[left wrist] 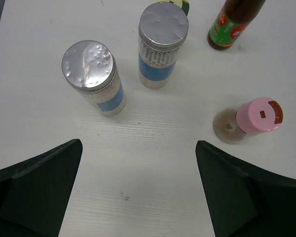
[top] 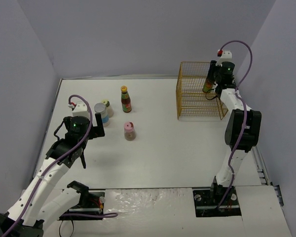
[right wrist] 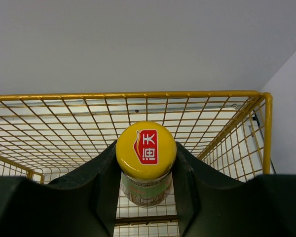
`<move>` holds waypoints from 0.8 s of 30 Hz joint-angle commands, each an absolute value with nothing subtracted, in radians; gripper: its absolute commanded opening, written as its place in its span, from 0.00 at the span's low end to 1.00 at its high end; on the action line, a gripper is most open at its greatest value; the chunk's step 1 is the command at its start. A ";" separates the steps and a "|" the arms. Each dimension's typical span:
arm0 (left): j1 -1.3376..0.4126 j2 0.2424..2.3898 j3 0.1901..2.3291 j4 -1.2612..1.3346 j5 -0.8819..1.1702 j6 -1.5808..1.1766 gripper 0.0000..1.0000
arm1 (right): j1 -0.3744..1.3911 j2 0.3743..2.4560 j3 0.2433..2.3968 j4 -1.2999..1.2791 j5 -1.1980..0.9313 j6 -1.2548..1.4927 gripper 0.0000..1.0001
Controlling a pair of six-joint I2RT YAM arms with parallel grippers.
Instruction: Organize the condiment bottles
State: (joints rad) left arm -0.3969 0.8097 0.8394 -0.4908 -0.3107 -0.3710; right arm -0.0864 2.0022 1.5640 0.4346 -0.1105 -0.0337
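Here, yellow-capped bottle [right wrist: 146, 150] held at wire basket [right wrist: 138, 95], wall [right wrist: 138, 39] behind.

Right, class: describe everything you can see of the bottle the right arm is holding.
The bottle has a glossy yellow cap bearing a red sticker with white characters, and a greenish label below. It stands upright, clamped just under the cap between the right arm's dark fingers, inside the open yellow wire basket.

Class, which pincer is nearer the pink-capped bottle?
Left. Left pincer hovers beside the pink-capped bottle; right pincer, far off, grips a yellow-capped bottle inside the basket.
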 commanded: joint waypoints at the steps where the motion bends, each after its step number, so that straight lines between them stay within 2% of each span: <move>1: -0.391 0.801 0.854 -0.452 -0.315 -0.376 0.97 | -0.092 1.959 1.568 0.564 -0.130 -0.045 0.29; 14: -0.391 0.795 0.854 -0.451 -0.305 -0.376 0.97 | -0.092 1.792 1.454 0.523 -0.158 -0.039 0.76; 19: -0.391 0.796 0.859 -0.451 -0.295 -0.374 0.97 | -0.081 1.676 1.385 0.485 -0.151 -0.005 0.87; 24: -0.390 0.791 0.856 -0.444 -0.280 -0.371 0.97 | -0.032 1.526 1.310 0.419 -0.133 0.014 0.92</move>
State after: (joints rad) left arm -0.3969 0.8016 0.8391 -0.4901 -0.2962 -0.3710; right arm -0.0778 1.7085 1.3538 0.4136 -0.1392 -0.0172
